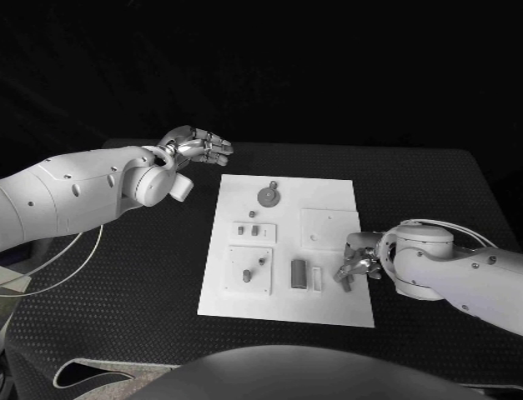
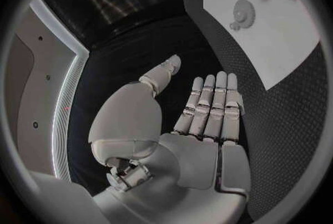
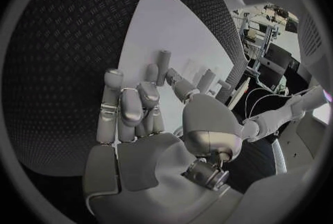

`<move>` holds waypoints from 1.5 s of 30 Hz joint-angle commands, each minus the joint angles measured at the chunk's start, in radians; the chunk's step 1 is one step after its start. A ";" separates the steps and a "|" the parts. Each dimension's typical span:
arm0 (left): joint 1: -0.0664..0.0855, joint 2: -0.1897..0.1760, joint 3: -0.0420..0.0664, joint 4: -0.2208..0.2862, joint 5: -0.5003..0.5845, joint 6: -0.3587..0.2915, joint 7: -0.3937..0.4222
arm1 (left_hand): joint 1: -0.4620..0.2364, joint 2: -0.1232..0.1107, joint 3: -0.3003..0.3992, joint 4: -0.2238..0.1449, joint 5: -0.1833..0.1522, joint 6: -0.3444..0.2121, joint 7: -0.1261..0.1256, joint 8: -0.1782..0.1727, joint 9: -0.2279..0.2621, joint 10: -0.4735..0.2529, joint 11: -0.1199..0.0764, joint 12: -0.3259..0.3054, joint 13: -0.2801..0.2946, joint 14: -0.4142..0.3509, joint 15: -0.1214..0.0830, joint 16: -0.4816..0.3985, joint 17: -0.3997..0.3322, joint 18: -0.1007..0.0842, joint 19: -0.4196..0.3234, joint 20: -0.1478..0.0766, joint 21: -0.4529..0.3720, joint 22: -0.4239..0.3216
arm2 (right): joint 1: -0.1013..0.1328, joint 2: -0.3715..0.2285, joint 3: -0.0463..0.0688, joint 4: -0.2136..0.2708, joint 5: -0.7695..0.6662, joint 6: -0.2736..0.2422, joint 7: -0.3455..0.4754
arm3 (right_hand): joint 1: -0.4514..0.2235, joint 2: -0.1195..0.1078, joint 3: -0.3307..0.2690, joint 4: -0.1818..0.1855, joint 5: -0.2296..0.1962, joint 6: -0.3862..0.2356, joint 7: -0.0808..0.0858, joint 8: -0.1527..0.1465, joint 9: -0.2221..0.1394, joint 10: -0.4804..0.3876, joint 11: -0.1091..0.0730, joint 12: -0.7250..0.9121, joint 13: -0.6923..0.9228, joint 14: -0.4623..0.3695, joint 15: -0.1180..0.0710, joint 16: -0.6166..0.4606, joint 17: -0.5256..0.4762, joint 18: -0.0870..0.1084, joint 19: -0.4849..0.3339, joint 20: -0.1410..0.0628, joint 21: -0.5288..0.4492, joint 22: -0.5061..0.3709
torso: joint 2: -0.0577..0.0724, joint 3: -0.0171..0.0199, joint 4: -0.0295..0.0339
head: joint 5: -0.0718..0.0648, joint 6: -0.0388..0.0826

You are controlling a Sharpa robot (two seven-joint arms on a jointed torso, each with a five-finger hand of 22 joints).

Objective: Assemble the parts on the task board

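White task board (image 1: pixel 334 287) (flat), grey parts (image 1: pixel 299 273)

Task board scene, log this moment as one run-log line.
left hand: open, off the board's far left corner | right hand: over task board right edge, grasp unclear | gear: on board

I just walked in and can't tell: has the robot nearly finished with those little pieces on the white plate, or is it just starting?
It looks early. On the task board, the gear and the dark block lie loose. The right hand is over the board's right edge, fingers curled by a small part; whether it grips it is unclear. The left hand is open, off the board. Nearly everything seems left.
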 commanded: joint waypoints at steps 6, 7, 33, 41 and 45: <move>0.001 -0.001 0.001 0.004 -0.002 0.016 0.006 | -0.008 0.004 0.000 0.006 0.005 -0.001 0.024 0.004 -0.001 0.006 0.003 0.003 -0.001 0.001 0.003 -0.004 0.002 -0.005 -0.008 -0.003 0.003 -0.002 | -0.034 0.000 -0.034 -0.016 -0.108 0.085 -0.036 | 0.054 -0.001 -0.014 0.001 -0.003 -0.036 0.027 -0.055 -0.004 -0.002 -0.003 -0.002 -0.001 -0.008 -0.002 0.001 -0.004 0.010 -0.010 0.004 0.004 0.020 | 0.000 -0.0002 -0.0013 | 0.000 0.000; 0.001 -0.001 0.001 0.004 -0.002 0.016 0.006 | -0.008 0.004 0.000 0.006 0.005 -0.001 0.024 0.004 -0.001 0.006 0.003 0.003 -0.001 0.001 0.003 -0.004 0.002 -0.005 -0.008 -0.003 0.003 -0.002 | -0.034 0.000 -0.034 -0.016 -0.108 0.082 -0.036 | 0.054 -0.001 -0.014 0.001 -0.003 -0.036 0.027 -0.055 -0.004 -0.002 -0.003 -0.002 -0.001 -0.008 -0.002 0.001 -0.004 0.010 -0.010 0.004 0.004 0.020 | 0.000 -0.0002 -0.0019 | 0.000 0.000; 0.001 0.002 0.001 0.002 -0.002 0.020 0.005 | -0.010 0.004 -0.002 0.007 0.004 -0.001 0.024 0.005 -0.001 0.006 0.003 0.003 -0.002 0.001 0.003 -0.005 0.003 -0.006 -0.011 -0.002 0.002 -0.002 | -0.025 -0.036 0.021 0.028 0.425 -0.177 0.037 | 0.101 0.082 0.055 0.000 -0.001 -0.024 0.024 -0.057 -0.007 0.015 -0.006 0.009 0.007 -0.007 -0.005 0.007 -0.001 0.010 -0.007 0.008 0.006 0.019 | 0.000 0.0002 -0.0011 | 0.000 0.000; 0.001 0.001 0.001 0.002 -0.002 0.020 0.004 | -0.010 0.004 -0.002 0.007 0.003 -0.001 0.024 0.005 -0.002 0.006 0.002 0.003 -0.002 0.001 0.003 -0.005 0.003 -0.006 -0.011 -0.002 0.002 -0.002 | -0.025 -0.031 0.022 0.035 0.476 -0.198 0.039 | 0.096 0.078 0.062 0.000 -0.002 -0.022 0.024 -0.056 -0.007 0.018 -0.006 0.013 0.009 -0.006 -0.005 0.008 -0.001 0.010 -0.006 0.008 0.007 0.019 | 0.000 0.0002 -0.0008 | 0.000 0.000; 0.001 0.001 0.001 0.002 -0.002 0.020 0.004 | -0.010 0.004 -0.002 0.007 0.003 -0.001 0.024 0.005 -0.002 0.006 0.002 0.003 -0.002 0.001 0.003 -0.005 0.003 -0.007 -0.012 -0.002 0.002 -0.003 | -0.025 -0.026 0.022 0.034 0.491 -0.195 0.038 | 0.094 0.077 0.063 0.000 -0.002 -0.022 0.024 -0.056 -0.007 0.018 -0.006 0.013 0.009 -0.007 -0.005 0.008 -0.003 0.010 -0.005 0.008 0.007 0.019 | 0.000 0.0001 -0.0016 | 0.002 0.000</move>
